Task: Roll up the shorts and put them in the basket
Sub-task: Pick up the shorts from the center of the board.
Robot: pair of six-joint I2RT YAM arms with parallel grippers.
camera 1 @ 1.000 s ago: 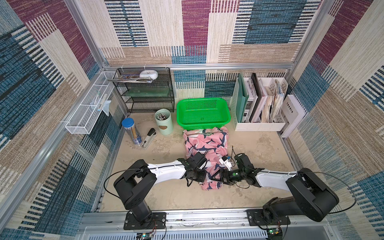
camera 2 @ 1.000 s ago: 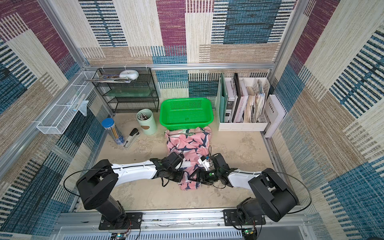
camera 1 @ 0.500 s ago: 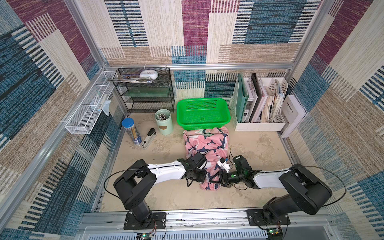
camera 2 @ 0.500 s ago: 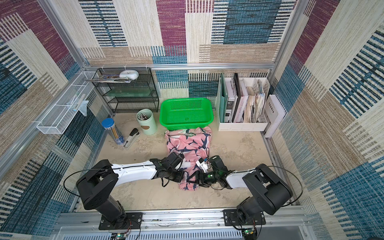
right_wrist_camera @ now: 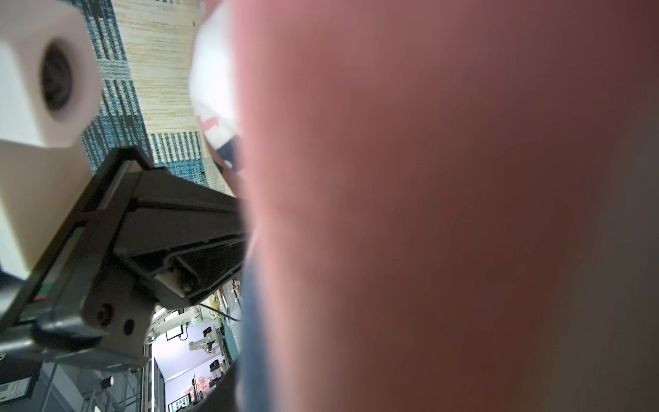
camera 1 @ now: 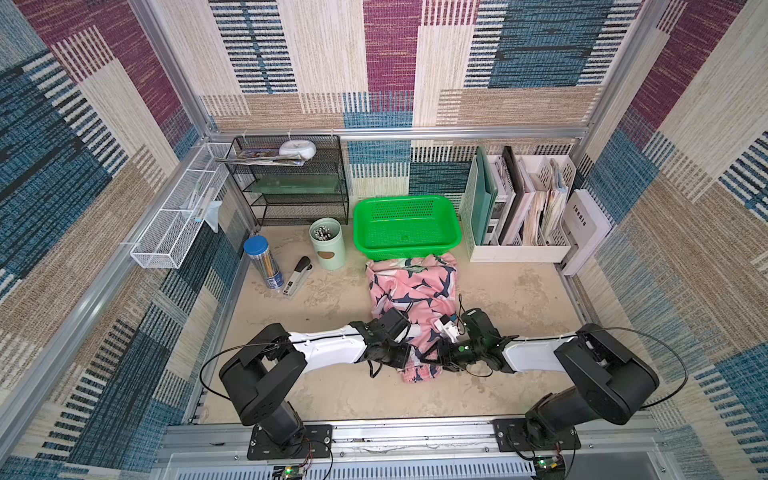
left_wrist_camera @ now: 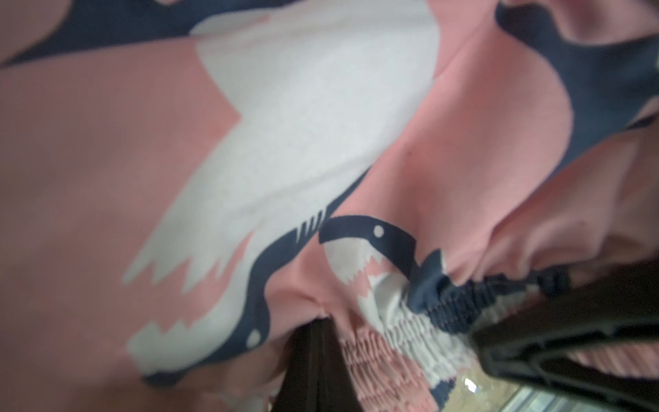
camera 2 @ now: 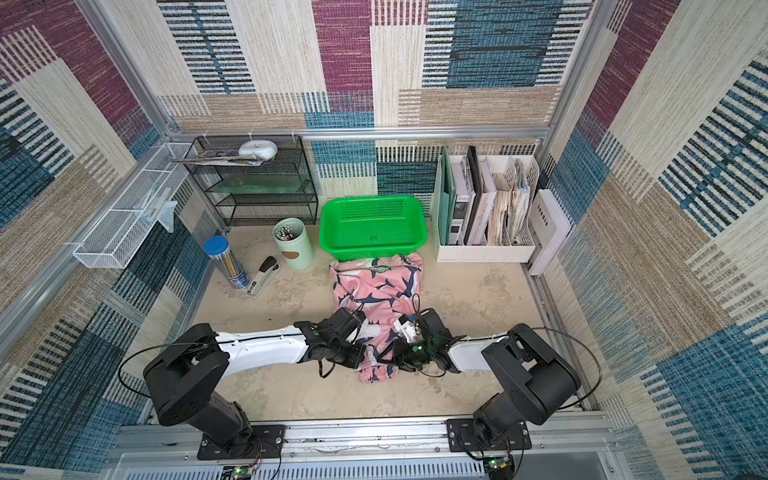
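The left claw [camera 1: 405,359] is clamped on the shorts [camera 1: 413,286] at the waistband; the right claw [camera 1: 432,359] can't be judged. Shorts lie lower centre: soft, light, best gripped by the elastic.

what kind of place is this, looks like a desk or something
Probably a mock office desk inside a robot test cell: a white file organizer, a pencil cup and a stapler line a table walled with patterned fabric panels.

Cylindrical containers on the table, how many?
2. Blue-lidded clear tube of pencils near the table's left edge, beside the stapler; pale green cup of pens just left of the green basket. None seems hidden.
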